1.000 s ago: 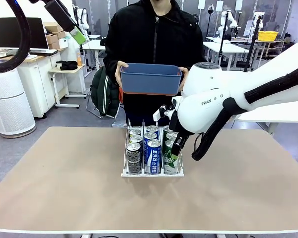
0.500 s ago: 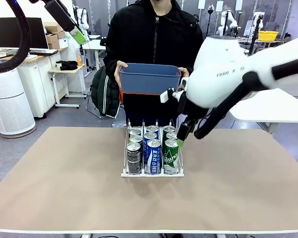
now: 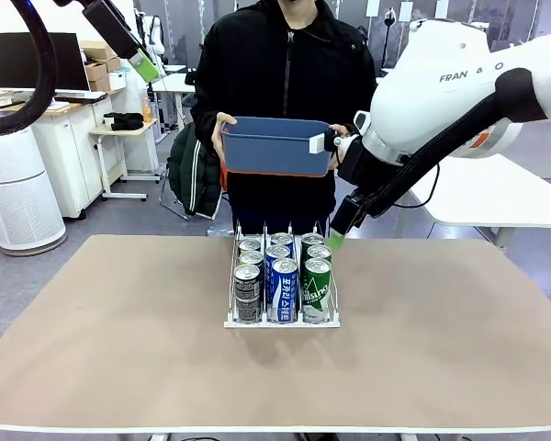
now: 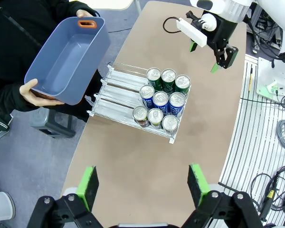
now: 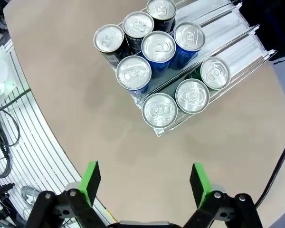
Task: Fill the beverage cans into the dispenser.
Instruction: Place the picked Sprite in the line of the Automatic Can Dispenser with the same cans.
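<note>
We count nine slim silver-topped beverage cans (image 5: 157,48), three each black-grey, blue and green, in the white wire-divided dispenser (image 4: 115,92). Right gripper (image 5: 145,182) and left gripper (image 4: 142,184): both spread, empty.

cans (image 3: 284,276): 9 upright, 3/lane, blk/blue/grn | dispenser (image 3: 233,322): white, mid-table, rear empty

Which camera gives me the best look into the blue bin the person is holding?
The left wrist view: it looks down into the blue bin, whose inside appears bare. The front view gives its outer wall, held by the person's hands.
</note>
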